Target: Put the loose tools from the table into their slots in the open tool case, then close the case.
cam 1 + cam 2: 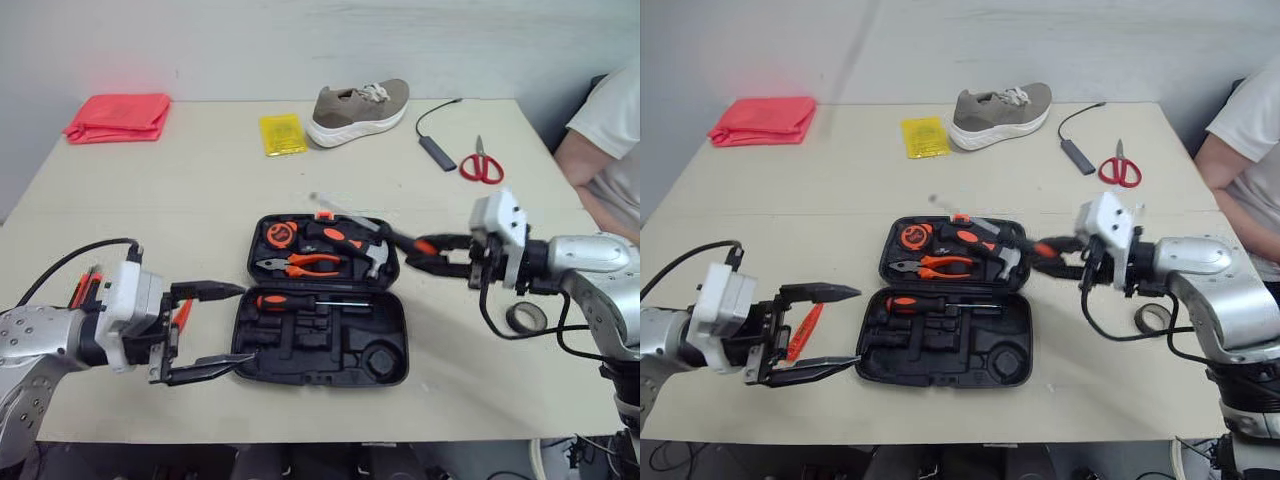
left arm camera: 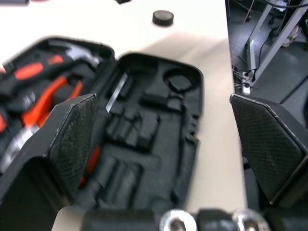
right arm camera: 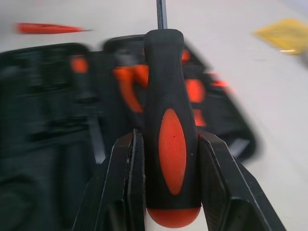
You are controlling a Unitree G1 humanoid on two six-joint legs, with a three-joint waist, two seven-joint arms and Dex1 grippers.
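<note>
Nearest, the left end effector (image 1: pixel 856 326) gapes wide and empty at the front left corner of the open tool case (image 1: pixel 402 335), with an orange tool (image 1: pixel 803 332) lying on the surface (image 1: pixel 200 180) just beside it. Further back, the right end effector (image 1: pixel 418 253) is clamped on a black-and-orange screwdriver (image 3: pixel 169 96), held above the case's rear right edge. Beyond lie scissors (image 1: pixel 482 165) and a shoe (image 1: pixel 358 110).
</note>
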